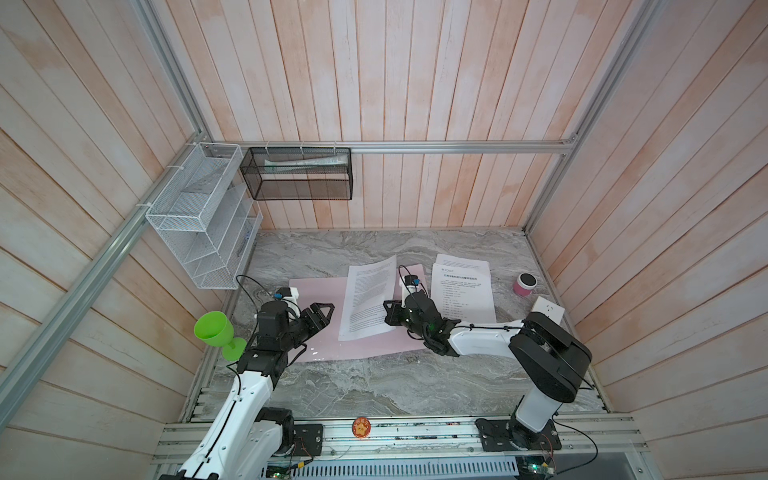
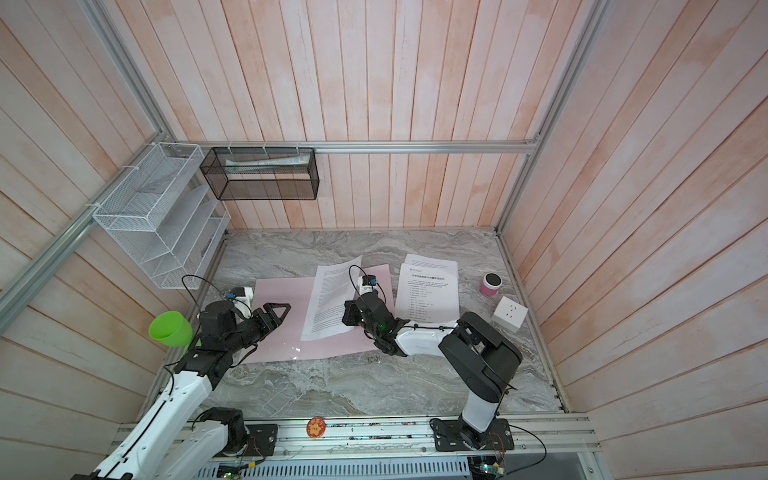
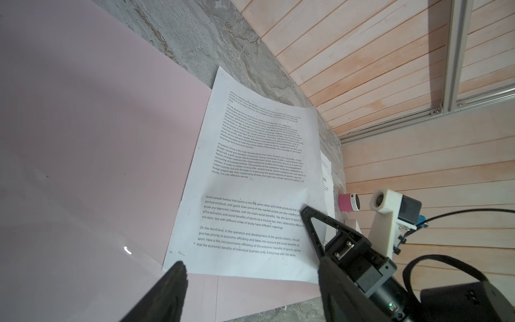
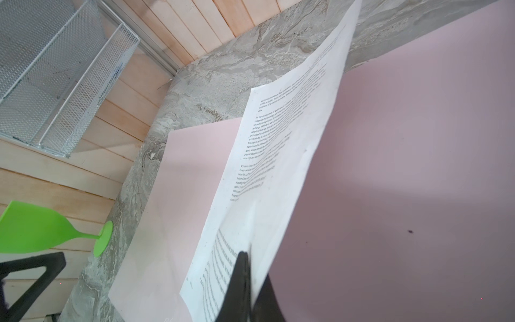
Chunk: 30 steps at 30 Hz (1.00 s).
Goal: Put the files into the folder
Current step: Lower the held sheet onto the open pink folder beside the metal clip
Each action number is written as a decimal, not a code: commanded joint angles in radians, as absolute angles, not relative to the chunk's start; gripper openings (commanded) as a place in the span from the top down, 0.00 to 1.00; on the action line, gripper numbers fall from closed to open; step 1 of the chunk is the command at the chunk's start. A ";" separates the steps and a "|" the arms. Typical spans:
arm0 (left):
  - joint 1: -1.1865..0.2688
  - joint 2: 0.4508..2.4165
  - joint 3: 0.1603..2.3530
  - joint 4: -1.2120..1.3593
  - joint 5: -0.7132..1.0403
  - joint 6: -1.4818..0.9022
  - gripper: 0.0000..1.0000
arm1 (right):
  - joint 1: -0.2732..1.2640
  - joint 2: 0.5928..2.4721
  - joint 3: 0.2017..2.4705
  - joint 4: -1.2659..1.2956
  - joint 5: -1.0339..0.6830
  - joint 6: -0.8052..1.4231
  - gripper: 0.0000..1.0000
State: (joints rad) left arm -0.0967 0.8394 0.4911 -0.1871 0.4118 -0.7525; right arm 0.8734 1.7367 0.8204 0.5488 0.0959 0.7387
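Looking from the left, I see a green cup (image 1: pixel 212 330) by the wall, out of the way. Next comes the left claw (image 1: pixel 320 322). It hangs just above the left half of the pink folder (image 1: pixel 316 291), with its fingers wide apart and nothing in them. I think it waits there so it can press things flat.

The folder lies open on the gray table (image 1: pixel 374 382) so paper can go in. One sheet (image 1: pixel 368 299) lies across its middle, and its far end pokes past the folder's far edge. The right claw (image 1: pixel 388 318) is pinched tight on the right edge of that sheet, near the close corner. That side is lifted a bit, so I think the claw is putting the sheet in place.

Right of the folder, a pile of sheets (image 1: pixel 461 291) waits on the table. Past it stand a little pink pot (image 1: pixel 524 284) and a white box (image 1: pixel 548 309).
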 commanded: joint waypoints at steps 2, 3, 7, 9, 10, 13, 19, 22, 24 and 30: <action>-0.093 0.846 0.476 -0.180 0.382 -0.733 0.24 | 0.868 1.777 0.813 0.563 0.048 0.715 1.00; -0.093 0.849 0.473 -0.177 0.379 -0.732 0.24 | 0.868 1.783 0.809 0.571 0.047 0.730 1.00; -0.092 0.861 0.459 -0.166 0.373 -0.734 0.24 | 0.868 1.821 0.799 0.597 0.089 0.853 1.00; -0.093 0.866 0.453 -0.160 0.371 -0.736 0.24 | 0.870 1.844 0.803 0.608 0.094 0.908 1.00; -0.092 0.867 0.450 -0.158 0.370 -0.738 0.24 | 0.870 1.858 0.812 0.606 0.094 0.933 1.00; -0.092 0.864 0.443 -0.153 0.367 -0.742 0.24 | 0.873 1.893 0.837 0.624 0.072 0.958 1.00; -0.092 0.857 0.439 -0.163 0.356 -0.744 0.24 | 0.880 1.927 0.893 0.596 0.066 0.965 1.00; -0.091 0.853 0.436 -0.169 0.353 -0.744 0.24 | 0.887 1.937 0.913 0.574 0.078 1.008 1.00; -0.093 0.848 0.433 -0.173 0.348 -0.746 0.24 | 0.895 1.946 0.924 0.572 0.079 1.035 1.00; -0.091 0.835 0.420 -0.176 0.342 -0.750 0.24 | 0.923 1.981 0.973 0.553 0.078 1.038 1.00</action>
